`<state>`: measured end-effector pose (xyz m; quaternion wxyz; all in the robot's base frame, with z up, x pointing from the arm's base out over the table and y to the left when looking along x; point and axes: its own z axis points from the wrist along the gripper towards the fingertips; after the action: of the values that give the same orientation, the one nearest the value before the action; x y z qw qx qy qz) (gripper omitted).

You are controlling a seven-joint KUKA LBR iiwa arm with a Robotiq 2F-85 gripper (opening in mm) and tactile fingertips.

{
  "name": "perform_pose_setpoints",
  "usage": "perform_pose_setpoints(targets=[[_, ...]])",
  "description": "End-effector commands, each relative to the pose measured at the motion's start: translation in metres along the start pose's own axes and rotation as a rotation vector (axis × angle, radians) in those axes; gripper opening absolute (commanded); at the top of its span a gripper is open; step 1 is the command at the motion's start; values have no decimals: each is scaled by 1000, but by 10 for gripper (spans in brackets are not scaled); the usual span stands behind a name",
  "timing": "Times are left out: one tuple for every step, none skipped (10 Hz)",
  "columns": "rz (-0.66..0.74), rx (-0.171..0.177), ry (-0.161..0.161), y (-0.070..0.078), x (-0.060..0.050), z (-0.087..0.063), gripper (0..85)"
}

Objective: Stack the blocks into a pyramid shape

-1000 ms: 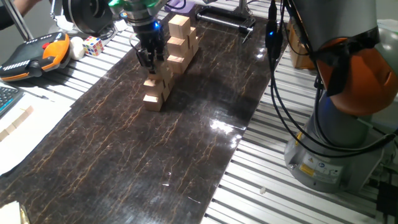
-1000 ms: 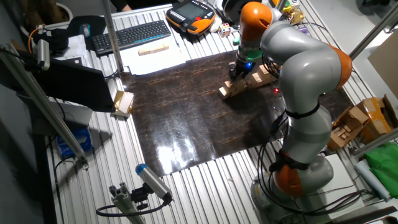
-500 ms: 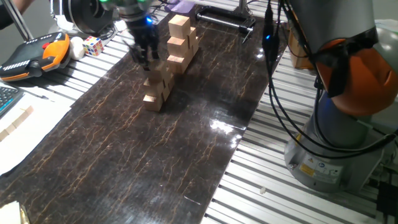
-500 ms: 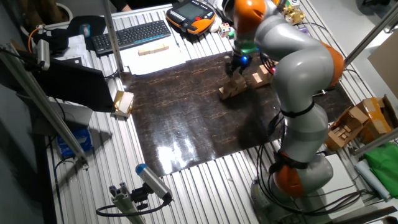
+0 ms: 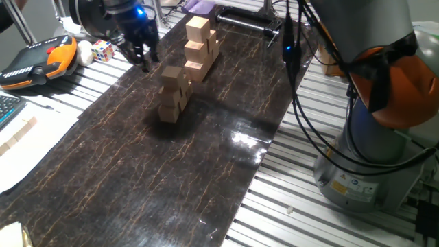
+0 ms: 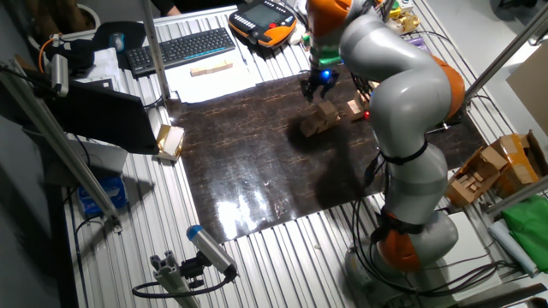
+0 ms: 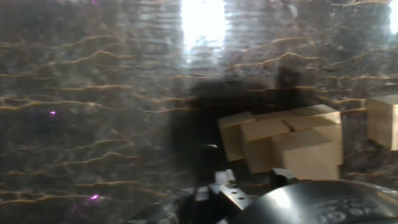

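Observation:
The pyramid (image 5: 172, 93) is a stepped pile of tan wooden cubes, three high, on the dark mat. It also shows in the other fixed view (image 6: 318, 121) and from above in the hand view (image 7: 285, 142). My gripper (image 5: 141, 57) hangs above the mat, up and to the left of the pile, apart from it. Its fingers stand apart and hold nothing. In the other fixed view the gripper (image 6: 316, 84) is just beyond the pile. No loose cube shows on the mat.
An equally tall tower of similar cubes (image 5: 199, 42) stands right behind the pile and shows at the hand view's right edge (image 7: 382, 122). A multicoloured puzzle cube (image 5: 103, 49) and an orange teach pendant (image 5: 38, 60) lie at the left. A keyboard (image 6: 181, 49) lies further off.
The gripper has left the top of the pile and moved up and to the left, away from it, empty. The pile stands unchanged.

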<state>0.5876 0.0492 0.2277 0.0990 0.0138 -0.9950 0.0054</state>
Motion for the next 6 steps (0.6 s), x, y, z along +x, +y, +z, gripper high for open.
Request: perform_pose_setpoints(targets=[[-1, 12, 1, 27, 1, -3, 90], [2, 26, -8, 37, 3, -3, 7], [3, 35, -14, 45, 7, -3, 7], [5, 29, -14, 51, 9, -1, 7], [3, 26, -12, 57, 10, 0, 7], [1, 25, -12, 60, 10, 0, 7]])
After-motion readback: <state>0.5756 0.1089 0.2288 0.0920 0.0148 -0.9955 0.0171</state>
